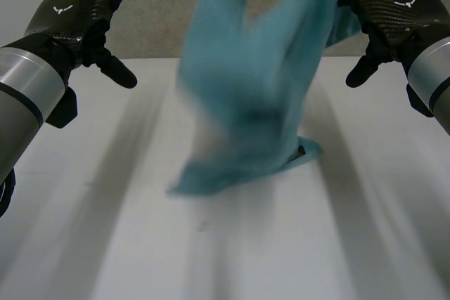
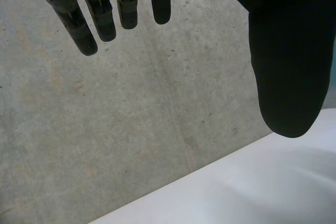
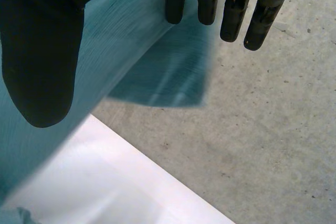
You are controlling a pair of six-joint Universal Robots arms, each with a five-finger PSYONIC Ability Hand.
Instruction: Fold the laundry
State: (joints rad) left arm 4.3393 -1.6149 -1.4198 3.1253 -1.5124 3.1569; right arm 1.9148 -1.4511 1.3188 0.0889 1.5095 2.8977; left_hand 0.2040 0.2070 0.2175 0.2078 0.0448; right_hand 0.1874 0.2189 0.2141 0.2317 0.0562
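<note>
The robot's black left hand [image 1: 77,15] hangs released and empty above the far edge of the white table [image 1: 105,244], with bare tabletop below. The blurred teal cloth [image 1: 253,96] is in mid-air over the middle of the table, long axis upright, two peaks pointing up. The black right hand [image 1: 394,15], fingers straight, grips nothing, just beside the cloth's upper corner

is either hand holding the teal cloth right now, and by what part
Nothing is held. The left hand and the right hand are both open; the teal cloth is loose between them.
</note>
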